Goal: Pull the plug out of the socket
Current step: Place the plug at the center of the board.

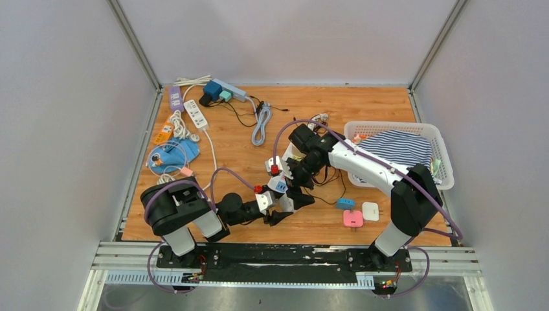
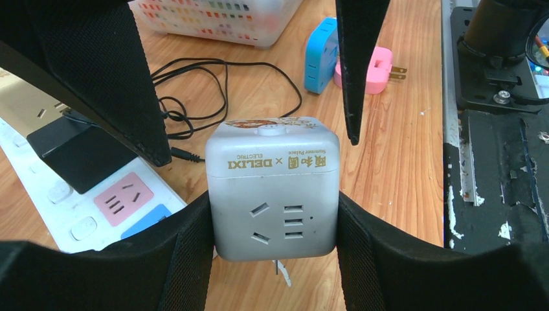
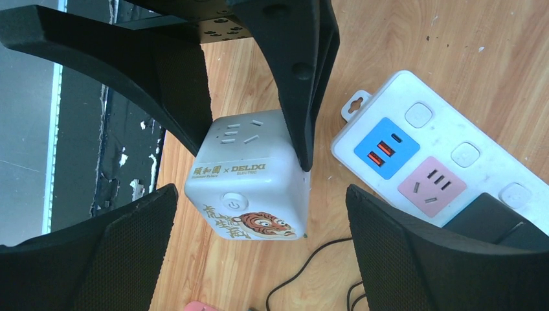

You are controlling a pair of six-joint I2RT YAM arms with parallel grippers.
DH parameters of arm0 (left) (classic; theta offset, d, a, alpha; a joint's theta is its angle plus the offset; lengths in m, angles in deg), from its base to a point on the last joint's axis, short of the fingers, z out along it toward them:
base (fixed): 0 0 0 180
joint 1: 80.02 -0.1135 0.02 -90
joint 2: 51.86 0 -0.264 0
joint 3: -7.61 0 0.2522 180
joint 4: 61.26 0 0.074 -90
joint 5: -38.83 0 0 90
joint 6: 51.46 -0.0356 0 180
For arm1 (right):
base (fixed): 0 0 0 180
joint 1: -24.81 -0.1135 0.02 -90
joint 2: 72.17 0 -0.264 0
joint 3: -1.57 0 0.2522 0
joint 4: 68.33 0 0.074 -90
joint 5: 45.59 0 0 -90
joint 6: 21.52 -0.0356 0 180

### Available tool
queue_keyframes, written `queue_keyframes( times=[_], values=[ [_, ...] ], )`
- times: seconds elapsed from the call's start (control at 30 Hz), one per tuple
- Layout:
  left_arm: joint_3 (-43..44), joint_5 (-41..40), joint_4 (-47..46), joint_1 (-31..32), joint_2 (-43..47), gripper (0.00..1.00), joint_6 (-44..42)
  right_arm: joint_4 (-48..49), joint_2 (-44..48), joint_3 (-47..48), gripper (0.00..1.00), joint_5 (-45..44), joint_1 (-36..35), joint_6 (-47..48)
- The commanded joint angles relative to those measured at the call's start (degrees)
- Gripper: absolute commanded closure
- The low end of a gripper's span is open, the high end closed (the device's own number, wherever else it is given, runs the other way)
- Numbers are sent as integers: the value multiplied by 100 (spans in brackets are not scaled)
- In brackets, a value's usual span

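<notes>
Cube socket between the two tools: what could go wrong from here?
1. The left tool pinches the white cube socket by two side faces only, so it may slip or twist.
2. The right tool stands open around the same cube, close to the left tool's fingers. Closing it could strike them.

Open worktop (image 1: 324, 113) lies at upper centre of the top view. In the left wrist view, room around the cube (image 2: 272, 194) is tight: strip (image 2: 123, 201) close at left, cable (image 2: 226, 62) behind, blue plug (image 2: 320, 55) and pink plug (image 2: 379, 65) upper right.
</notes>
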Motion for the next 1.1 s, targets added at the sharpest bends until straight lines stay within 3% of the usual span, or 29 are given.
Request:
queue_keyframes(
  times=[0.0, 0.57, 0.77, 0.87, 1.07],
  values=[
    [58, 79, -209, -15, -66, 100, -143, -45, 135, 7, 0, -144, -57, -64],
    [8, -78, -208, -66, -6, 100, 85, -81, 1103, -48, 0, -122, 668, -39],
    [-159, -245, 82, -76, 812, 100, 1048, 71, 1466, -168, 0, -199, 789, -121],
    [-82, -384, 1201, -76, 1646, 100, 1457, 244, 1618, -278, 0, -322, 796, -239],
    [617, -1308, 5224, -67, 3899, 100, 1575, 918, 1824, -605, 0, -587, 813, -673]
  ],
)
